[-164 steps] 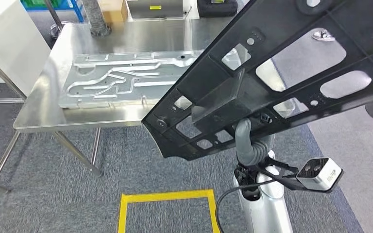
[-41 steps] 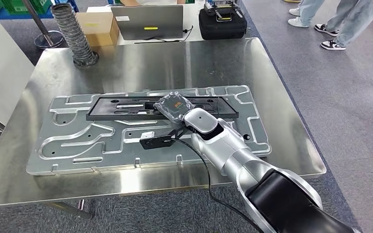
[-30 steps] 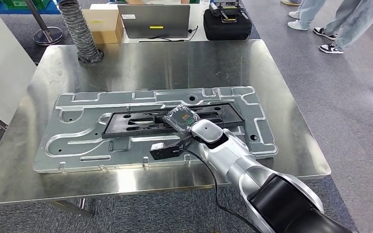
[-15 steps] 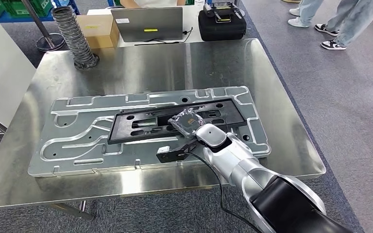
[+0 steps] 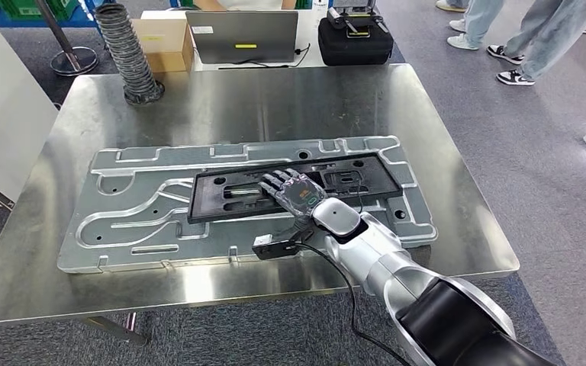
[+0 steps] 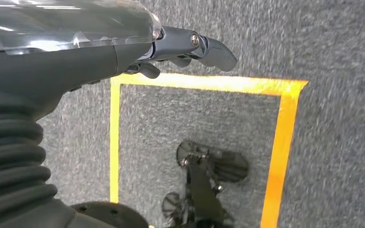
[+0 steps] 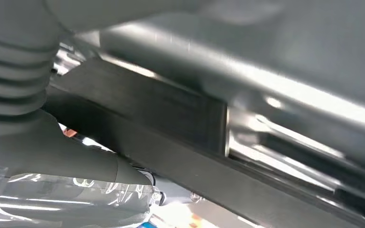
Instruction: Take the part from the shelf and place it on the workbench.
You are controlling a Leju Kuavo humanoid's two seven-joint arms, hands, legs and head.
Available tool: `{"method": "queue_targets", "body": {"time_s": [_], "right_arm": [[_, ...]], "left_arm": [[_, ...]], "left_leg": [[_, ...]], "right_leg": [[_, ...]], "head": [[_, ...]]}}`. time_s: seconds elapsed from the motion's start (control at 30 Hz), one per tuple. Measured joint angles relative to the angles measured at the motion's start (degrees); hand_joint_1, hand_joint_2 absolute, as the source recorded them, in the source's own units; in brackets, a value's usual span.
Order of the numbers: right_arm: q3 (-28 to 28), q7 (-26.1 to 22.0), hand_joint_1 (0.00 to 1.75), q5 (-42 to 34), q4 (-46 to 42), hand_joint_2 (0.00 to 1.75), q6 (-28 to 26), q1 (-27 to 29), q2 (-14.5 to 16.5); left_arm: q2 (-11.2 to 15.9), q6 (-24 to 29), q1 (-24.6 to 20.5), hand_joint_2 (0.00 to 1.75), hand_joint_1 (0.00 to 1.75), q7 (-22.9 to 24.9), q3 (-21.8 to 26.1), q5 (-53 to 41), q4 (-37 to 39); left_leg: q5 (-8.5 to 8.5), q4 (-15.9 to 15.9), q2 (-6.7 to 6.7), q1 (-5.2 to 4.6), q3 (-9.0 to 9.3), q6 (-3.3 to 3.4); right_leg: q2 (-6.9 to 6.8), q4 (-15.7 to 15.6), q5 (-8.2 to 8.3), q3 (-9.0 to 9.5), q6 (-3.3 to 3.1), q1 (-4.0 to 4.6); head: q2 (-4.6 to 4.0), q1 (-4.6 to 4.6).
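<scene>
My left hand (image 6: 180, 47) hangs over the carpet with fingers loosely curled, holding nothing. On the workbench (image 5: 465, 229), my right hand (image 5: 290, 191) lies flat, fingers extended, on the black part (image 5: 221, 200), gripping nothing. The part lies on the metal plate (image 5: 122, 221); a laptop (image 5: 242, 34) stands beyond the workbench.

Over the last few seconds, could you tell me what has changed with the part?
The black part, carried in the air earlier, now lies on the grey plate on the workbench. The right hand rests on it with fingers spread. The duct, laptop and case stayed put.
</scene>
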Motion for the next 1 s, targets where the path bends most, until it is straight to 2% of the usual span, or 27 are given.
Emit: {"method": "queue_targets", "body": {"time_s": [0.07,0.1,0.13,0.2,0.27,0.3,0.33,0.4,0.43,0.47,0.5,0.57,0.63,0.67,0.73,0.8,0.87,0.93,0.97,1.0], "right_arm": [[0.04,0.01,0.00,0.01,-0.02,0.00,-0.05,-0.07,-0.03],[0.06,0.01,0.00,0.02,-0.02,0.00,-0.09,-0.15,-0.03],[0.09,0.02,0.00,0.03,-0.02,0.00,-0.17,-0.19,-0.03],[0.19,-0.18,0.00,0.07,-0.02,0.00,-0.65,-0.20,-0.07],[0.24,-1.15,0.00,-0.04,-0.17,0.00,-2.02,-0.15,-0.10],[0.25,-1.93,0.00,-0.19,-0.34,0.00,-3.04,-0.14,-0.08],[0.25,-2.89,0.00,-0.52,-0.59,0.00,-4.25,-0.11,0.00],[0.20,-5.37,0.00,-2.03,-1.30,0.00,-6.73,0.13,0.19],[0.07,-7.07,0.00,-3.35,-1.90,0.00,-8.03,0.41,0.26],[-0.17,-9.00,0.00,-4.91,-2.77,0.00,-9.39,0.79,0.29],[-0.53,-10.96,0.00,-6.59,-3.93,0.00,-10.79,1.19,0.30],[-1.49,-14.15,0.00,-10.14,-7.19,0.00,-13.60,1.88,0.26],[-2.61,-16.22,0.00,-14.21,-11.12,0.00,-16.29,2.45,-0.12],[-3.37,-17.22,0.00,-16.79,-13.43,0.00,-17.77,2.93,-0.56],[-5.76,-19.51,0.00,-23.01,-19.25,0.00,-20.45,4.69,-2.14],[-9.36,-21.80,0.00,-29.47,-26.98,0.00,-21.59,7.10,-4.44],[-13.89,-23.67,0.00,-35.21,-35.71,0.00,-21.13,9.92,-7.07],[-18.78,-24.91,0.00,-39.70,-43.82,0.00,-20.50,12.94,-9.54],[-21.13,-25.33,0.00,-41.30,-47.62,0.00,-20.40,14.60,-10.77],[-23.03,-25.55,0.00,-42.20,-50.81,0.00,-20.51,16.26,-11.83]], "left_arm": [[-0.08,0.00,-0.02,0.00,0.00,0.01,-0.07,0.00,0.01],[-0.15,0.00,-0.05,0.00,0.00,0.01,-0.11,0.00,0.01],[-0.22,0.00,-0.07,0.00,0.00,0.02,-0.14,0.00,0.02],[-0.27,0.02,-0.07,0.00,0.00,0.07,-0.18,0.00,0.02],[-0.24,0.17,-0.05,0.00,0.00,0.16,-0.20,0.01,0.02],[-0.21,0.26,-0.05,0.00,0.00,0.21,-0.20,0.02,0.02],[-0.19,0.33,-0.05,0.00,0.00,0.26,-0.20,0.06,0.02],[-0.17,0.37,-0.01,0.00,0.00,0.32,-0.21,0.14,0.02],[-0.16,0.38,0.05,0.00,0.00,0.34,-0.21,0.17,0.02],[-0.14,0.39,0.13,0.00,0.00,0.35,-0.21,0.18,0.02],[-0.11,0.44,0.19,0.00,0.00,0.36,-0.21,0.21,0.02],[-0.01,0.54,0.22,0.00,0.00,0.35,-0.20,0.32,0.02],[0.05,0.63,0.15,0.00,0.00,0.34,-0.21,0.48,0.02],[0.04,0.70,0.13,0.00,0.00,0.34,-0.22,0.58,0.02],[0.03,0.82,0.30,0.00,0.00,0.38,-0.21,0.91,0.02],[0.02,0.89,0.60,0.00,0.00,0.42,-0.16,1.28,0.02],[0.05,0.93,0.86,0.00,0.00,0.39,0.01,1.63,0.02],[0.13,0.95,1.21,0.00,0.00,0.25,0.18,1.95,0.02],[0.15,0.92,1.39,0.00,0.00,0.15,0.26,2.10,0.02],[0.17,0.88,1.55,0.00,0.00,0.05,0.38,2.23,0.02]], "left_leg": [[-0.05,-0.01,-0.05,-0.10,0.16,-0.11],[-0.08,0.00,-0.07,-0.18,0.17,-0.27],[-0.10,0.00,-0.06,-0.23,0.13,-0.49],[-0.07,-0.15,-0.06,-0.25,0.10,-1.08],[-0.47,0.09,-0.01,-0.29,0.02,-1.68],[-1.32,1.26,0.00,-0.33,-0.45,-1.90],[-2.76,3.66,0.02,-0.36,-1.50,-2.10],[-6.33,11.08,0.02,-0.30,-4.94,-2.33],[-7.44,14.42,0.02,-0.28,-6.61,-2.43],[-7.50,16.04,0.03,-0.27,-7.51,-2.50],[-6.41,15.42,0.04,-0.26,-7.34,-2.53],[-2.18,8.29,0.10,-0.21,-4.19,-2.41],[0.14,1.75,0.12,-0.31,-1.13,-2.05],[0.20,0.63,0.08,-0.37,-0.64,-1.79],[0.11,0.49,-0.11,-0.45,-0.61,-1.16],[0.26,0.29,-0.21,-0.33,-0.58,-0.52],[0.34,0.16,-0.26,-0.22,-0.58,0.10],[0.29,0.17,-0.31,-0.29,-0.62,0.45],[0.26,0.17,-0.33,-0.35,-0.61,0.49],[0.23,0.18,-0.36,-0.42,-0.59,0.52]], "right_leg": [[0.01,-8.54,3.97,4.25,-0.77,0.22],[-0.01,-12.18,5.23,5.99,-1.12,0.43],[-0.04,-14.43,5.83,7.04,-1.39,0.63],[-0.08,-15.32,5.85,7.33,-1.65,0.91],[-0.12,-15.92,6.12,7.59,-2.11,0.53],[-0.18,-16.29,6.30,7.78,-2.38,0.33],[-0.24,-16.64,6.46,7.96,-2.63,0.15],[-0.31,-16.66,6.43,8.01,-2.87,0.27],[-0.30,-16.59,6.38,8.00,-2.90,0.32],[-0.30,-16.49,6.30,8.00,-2.91,0.35],[-0.28,-16.36,6.19,8.02,-2.88,0.35],[-0.19,-15.94,5.82,8.11,-2.59,0.30],[-0.11,-15.36,5.44,7.90,-2.09,0.51],[-0.12,-15.20,5.35,7.74,-1.83,0.62],[-0.25,-15.12,5.31,7.64,-1.34,0.68],[-0.31,-14.19,4.46,7.41,-0.70,0.54],[-0.27,-9.07,1.32,5.15,0.00,0.30],[-0.27,-1.34,-2.24,1.40,0.45,0.14],[-0.27,1.03,-2.81,0.15,0.51,0.11],[-0.27,1.31,-2.29,-0.11,0.46,0.10]], "head": [[0.00,0.00],[0.00,0.00],[0.00,0.00],[0.00,0.00],[0.00,-0.01],[0.00,-0.01],[0.00,-0.02],[0.00,-0.02],[0.00,-0.02],[0.00,-0.02],[0.00,-0.02],[0.00,-0.02],[0.00,-0.02],[0.00,-0.02],[0.00,-0.02],[0.00,-0.02],[0.00,-0.01],[0.00,-0.01],[0.00,-0.01],[0.00,-0.01]]}}
